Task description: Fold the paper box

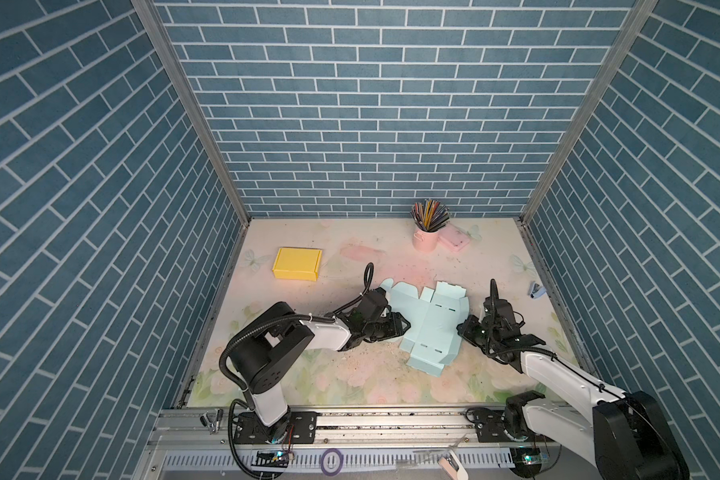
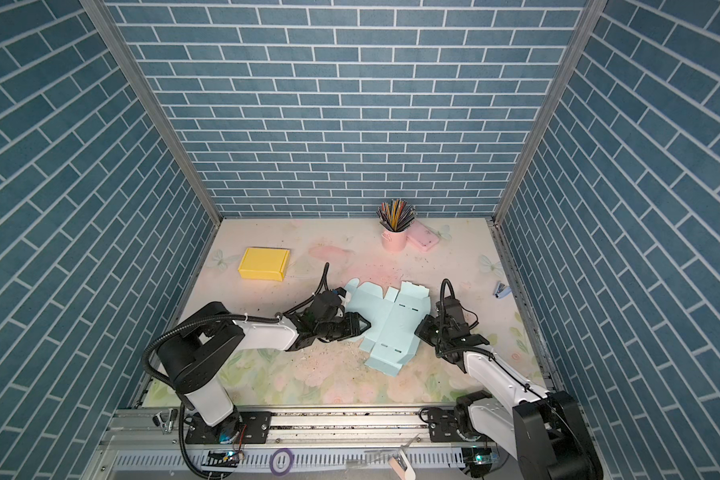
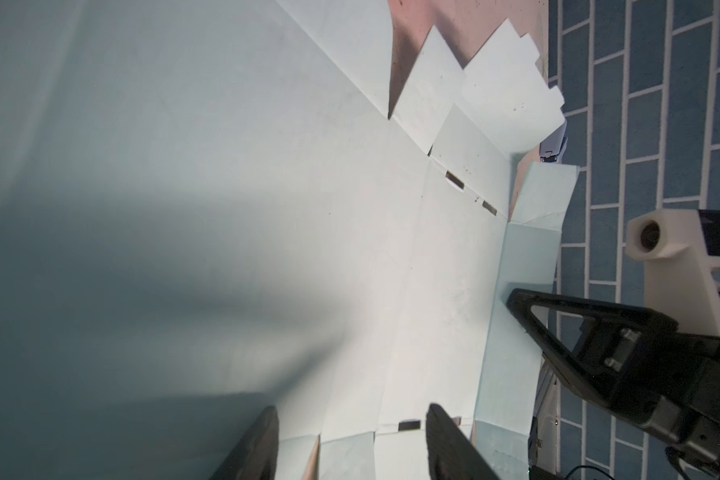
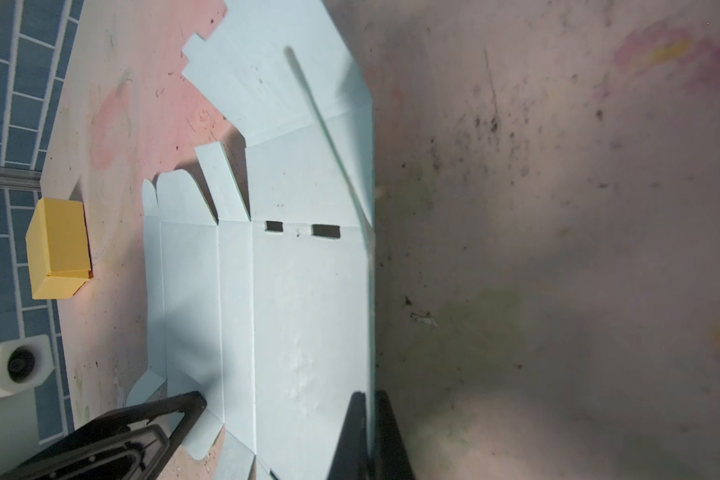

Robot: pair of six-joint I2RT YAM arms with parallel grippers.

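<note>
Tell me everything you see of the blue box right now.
The box is a pale blue card blank, mostly flat on the table, creased, with slots and cut flaps. Its right side panel stands raised, pinched by the shut right claw. The open left claw sits over its left side.

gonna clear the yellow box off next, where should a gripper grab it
Probably take the yellow box from above, jaws across its long sides near the middle: it lies flat and closed, those sides are straight and parallel, nothing stands against them.
</note>
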